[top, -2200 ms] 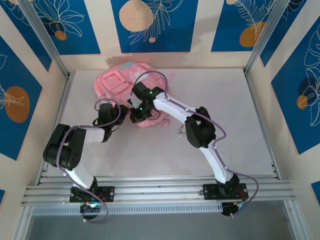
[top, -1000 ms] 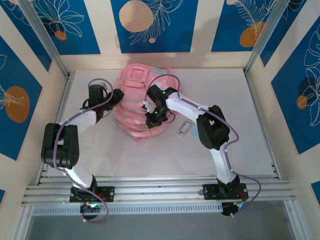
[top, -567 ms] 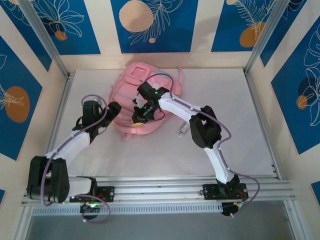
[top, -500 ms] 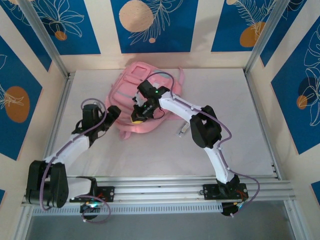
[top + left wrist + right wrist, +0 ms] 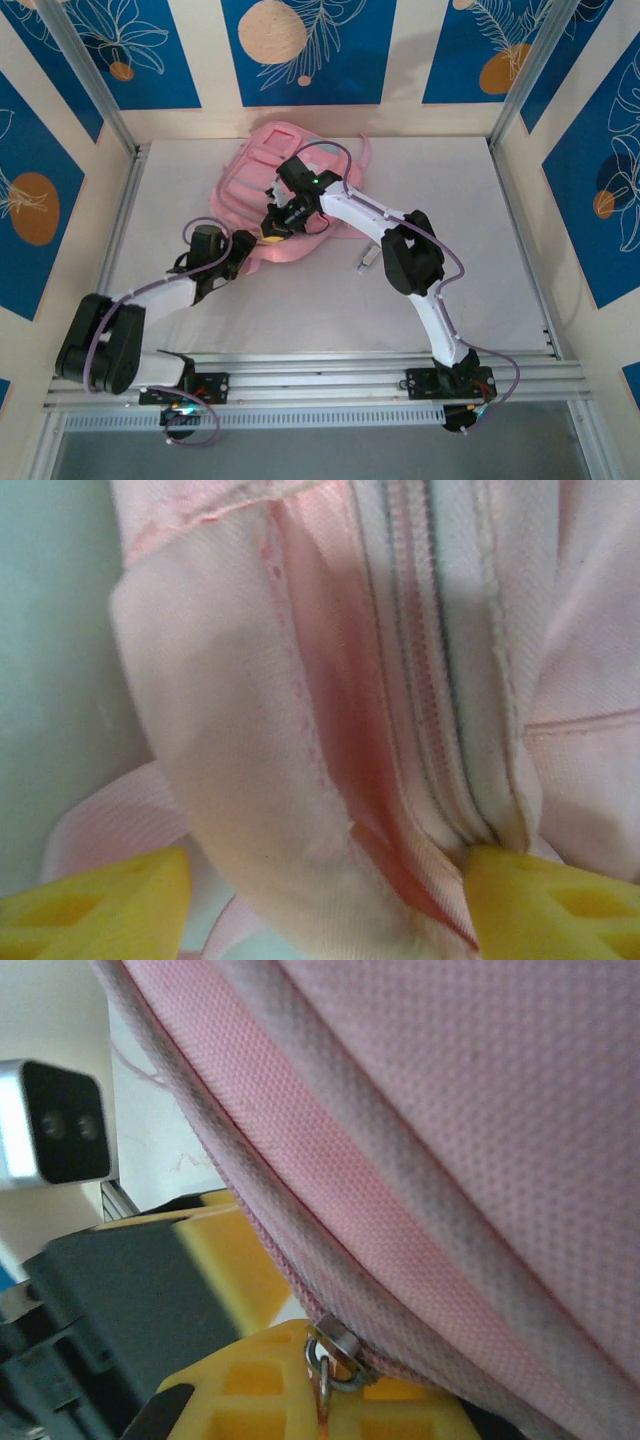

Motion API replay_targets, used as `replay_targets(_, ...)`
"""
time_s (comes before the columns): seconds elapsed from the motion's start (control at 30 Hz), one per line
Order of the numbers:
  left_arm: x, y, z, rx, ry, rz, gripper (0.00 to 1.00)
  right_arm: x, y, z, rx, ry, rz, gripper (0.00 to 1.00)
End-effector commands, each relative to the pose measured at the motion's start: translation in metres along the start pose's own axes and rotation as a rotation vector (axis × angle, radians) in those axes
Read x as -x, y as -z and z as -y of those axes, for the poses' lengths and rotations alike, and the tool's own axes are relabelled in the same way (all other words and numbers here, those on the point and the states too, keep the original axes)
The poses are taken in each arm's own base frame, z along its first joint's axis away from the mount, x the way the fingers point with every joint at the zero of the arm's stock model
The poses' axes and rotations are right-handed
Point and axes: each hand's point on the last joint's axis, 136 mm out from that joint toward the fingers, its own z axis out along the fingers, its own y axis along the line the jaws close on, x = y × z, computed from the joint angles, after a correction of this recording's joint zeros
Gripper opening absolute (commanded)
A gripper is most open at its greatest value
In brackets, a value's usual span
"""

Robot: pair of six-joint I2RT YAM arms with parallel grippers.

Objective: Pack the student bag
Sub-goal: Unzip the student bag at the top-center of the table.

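While the student bag [image 5: 255,175] lies toward the back left of the desk [image 5: 450,300], the top view puts the right gripper [image 5: 272,228] on the bag's near edge. The left gripper [image 5: 240,255] is just beside it at the lower-left corner. A small pale item [image 5: 368,262] lies apart to the right.

From the left wrist, the yellow fingers [image 5: 100,905] stand wide apart and straddle a fold of pink fabric [image 5: 230,730] next to the zipper [image 5: 430,710]. The fold meets the right-hand finger, but bare desk shows beside the other, so nothing is clamped.

From the right wrist, the right gripper [image 5: 325,1415] is closed, with the metal zipper pull [image 5: 328,1355] pinched between its pads.

The step looks like running the zipper, though I cannot tell in which direction. To do it well, the left gripper should close firmly on that fold close to the teeth and hold the fabric taut. The right should then draw the pull along the track rather than away from it, moving slowly where the seam curves so the thin tab does not slip out.
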Motion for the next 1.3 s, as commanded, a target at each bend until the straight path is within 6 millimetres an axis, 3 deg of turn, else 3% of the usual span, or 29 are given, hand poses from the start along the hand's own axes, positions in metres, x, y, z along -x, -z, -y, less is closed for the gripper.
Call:
replay_targets(0.0, 0.012, -0.013, 0.015, -0.069, 0.026, 0.077, 0.61, 0.002, 0.017, -0.026, 0.084, 0.059, 0.029, 0.0)
replay_targets(0.07, 0.013, -0.022, 0.013, -0.069, 0.029, 0.081, 0.42, -0.002, 0.019, -0.024, 0.083, 0.054, 0.024, 0.0)
replay_targets(0.13, 0.016, -0.025, 0.014, -0.08, 0.027, 0.098, 0.09, -0.01, 0.02, -0.02, 0.078, 0.065, 0.007, 0.0)
replay_targets(0.17, 0.019, -0.025, 0.013, -0.079, 0.023, 0.111, 0.0, -0.016, 0.021, -0.016, 0.066, 0.075, -0.007, 0.0)
replay_targets(0.23, 0.024, -0.022, 0.016, -0.081, 0.012, 0.132, 0.0, -0.03, 0.024, -0.003, 0.01, 0.102, -0.047, 0.0)
replay_targets(0.3, 0.03, -0.016, 0.016, -0.073, -0.001, 0.15, 0.0, -0.048, 0.028, 0.024, -0.096, 0.122, -0.1, 0.0)
replay_targets(0.43, 0.039, -0.005, 0.015, -0.066, -0.018, 0.17, 0.0, -0.078, 0.047, 0.106, -0.409, 0.117, -0.207, 0.0)
replay_targets(0.5, 0.04, -0.001, 0.012, -0.053, -0.024, 0.173, 0.0, -0.084, 0.062, 0.133, -0.472, 0.073, -0.221, 0.0)
replay_targets(0.63, 0.035, 0.004, 0.009, -0.053, -0.022, 0.159, 0.0, -0.065, 0.1, 0.166, -0.546, 0.002, -0.14, 0.0)
replay_targets(0.93, 0.024, 0.029, -0.001, -0.005, -0.072, 0.123, 0.0, 0.033, 0.192, 0.228, -0.816, 0.023, 0.12, 0.0)
replay_targets(1.1, 0.036, 0.05, -0.007, 0.006, -0.083, 0.176, 0.0, 0.057, 0.21, 0.256, -0.877, 0.031, 0.133, 0.0)
replay_targets(1.27, 0.054, 0.063, -0.008, 0.001, -0.07, 0.208, 0.0, 0.056, 0.213, 0.282, -0.872, -0.029, 0.111, 0.0)
